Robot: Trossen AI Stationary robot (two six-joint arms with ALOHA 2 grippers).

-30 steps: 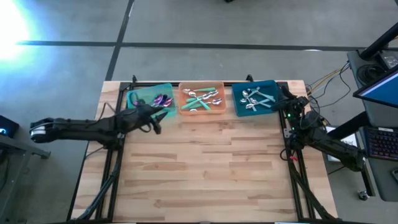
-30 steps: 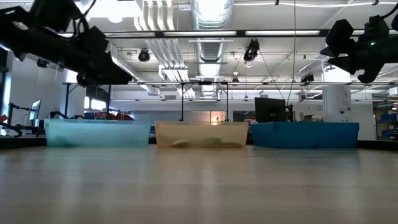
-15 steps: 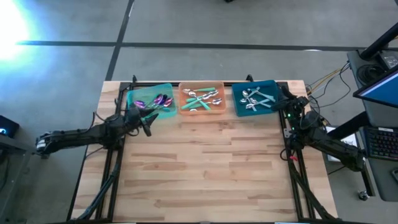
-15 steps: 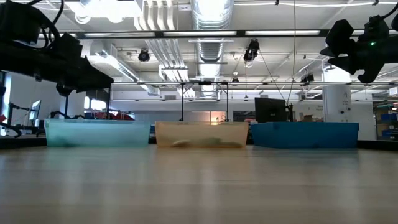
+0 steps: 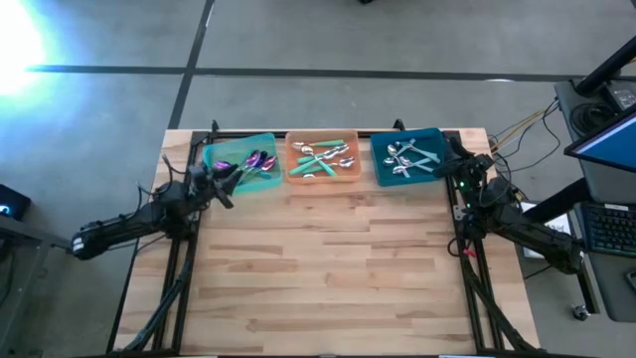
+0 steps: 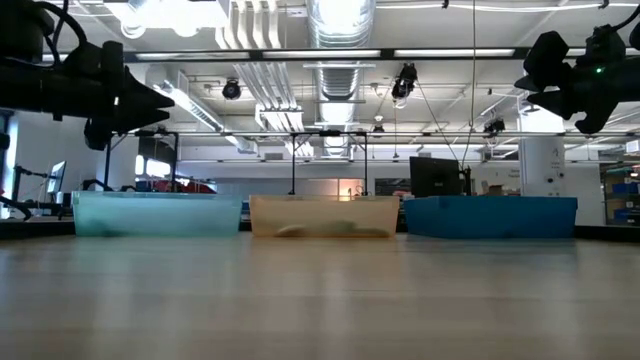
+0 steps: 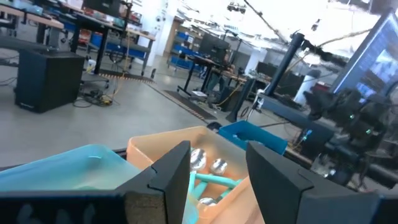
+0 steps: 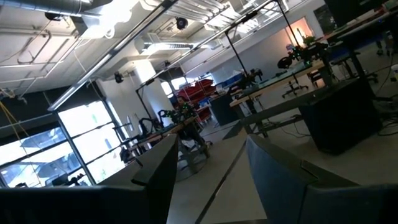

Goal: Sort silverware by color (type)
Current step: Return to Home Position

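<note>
All the silverware is in three trays lined up along the far edge of the tabletop (image 5: 328, 268): purple-headed spoons (image 5: 254, 160) in the green tray (image 5: 212, 153), teal-handled spoons (image 5: 320, 157) in the orange tray (image 5: 292, 177), and silver-headed spoons (image 5: 400, 155) in the teal tray (image 5: 379, 179). The left gripper (image 5: 225, 186) hangs above the tabletop at the green tray's near left corner, fingers (image 7: 171, 171) spread and holding nothing. The right gripper (image 5: 456, 159) is raised at the tabletop's right edge just beside the teal tray, fingers (image 8: 281, 171) also spread and holding nothing.
</note>
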